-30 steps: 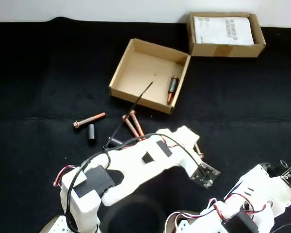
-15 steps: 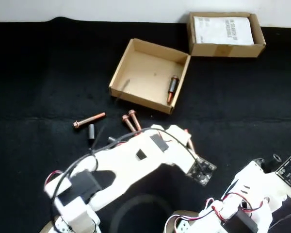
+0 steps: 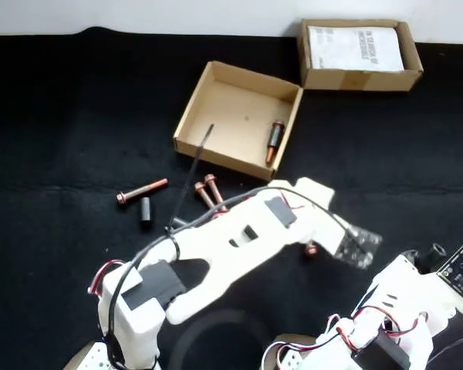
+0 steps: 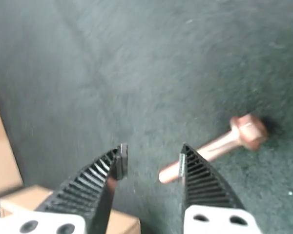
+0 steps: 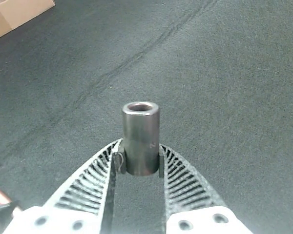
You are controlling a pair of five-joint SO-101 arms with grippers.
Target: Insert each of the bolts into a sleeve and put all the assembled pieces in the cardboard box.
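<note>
Swung right over the last second: left gripper [image 4: 151, 156], jaws apart and empty, now at bolt [image 4: 219, 144], shank tip by one finger. Right gripper [image 5: 139, 163] clamped on sleeve [image 5: 140, 131]. Cardboard box [image 3: 187, 127] far-left; black mat [image 4: 185, 58] beyond the bolt.

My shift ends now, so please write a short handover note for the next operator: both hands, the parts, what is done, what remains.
Left hand: open over the black table cover; a copper-coloured bolt lies beside one finger, ungripped.
Right hand: shut on a dark grey metal sleeve.
Done: one assembled bolt-and-sleeve piece in the open brown cardboard box.
Left: that bolt, a single bolt, a pair of bolts and a loose sleeve on the cover; assemble, then box.
</note>
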